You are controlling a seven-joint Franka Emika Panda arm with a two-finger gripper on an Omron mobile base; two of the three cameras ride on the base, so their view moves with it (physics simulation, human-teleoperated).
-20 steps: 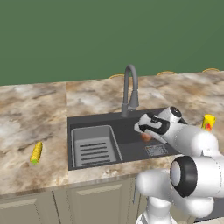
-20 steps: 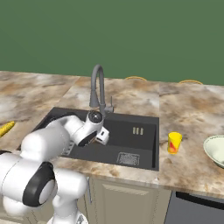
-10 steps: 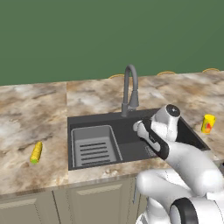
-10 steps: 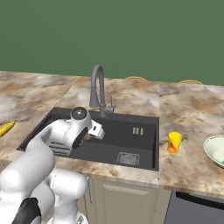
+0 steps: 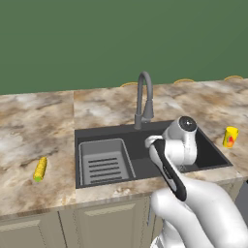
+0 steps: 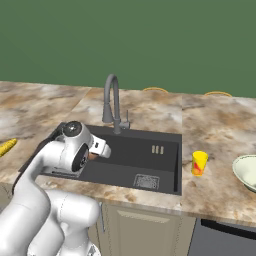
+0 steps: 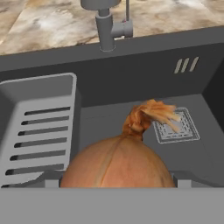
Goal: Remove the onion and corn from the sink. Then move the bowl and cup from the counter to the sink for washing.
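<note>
A: "Lifting the onion (image 7: 118, 162) out is our step, we judge: the gripper (image 7: 116, 183) has its fingers set wide and clamped on the onion, above the sink (image 7: 131, 57) floor beside the drain grate (image 7: 177, 127)."

B: "Next we carry it over the rim to the counter (image 5: 29, 131) (the corn (image 5: 40, 169) already lies there, left of the basin)."

A: "The hand view gives us the grip; the right base view adds the cup (image 6: 199, 163) and the bowl (image 6: 247, 172), both untouched."

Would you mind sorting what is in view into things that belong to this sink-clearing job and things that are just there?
Belongs to the job:
onion
corn
sink
bowl
cup
counter

Just there:
faucet
ribbed rack insert
drain grate
cabinet doors
</note>
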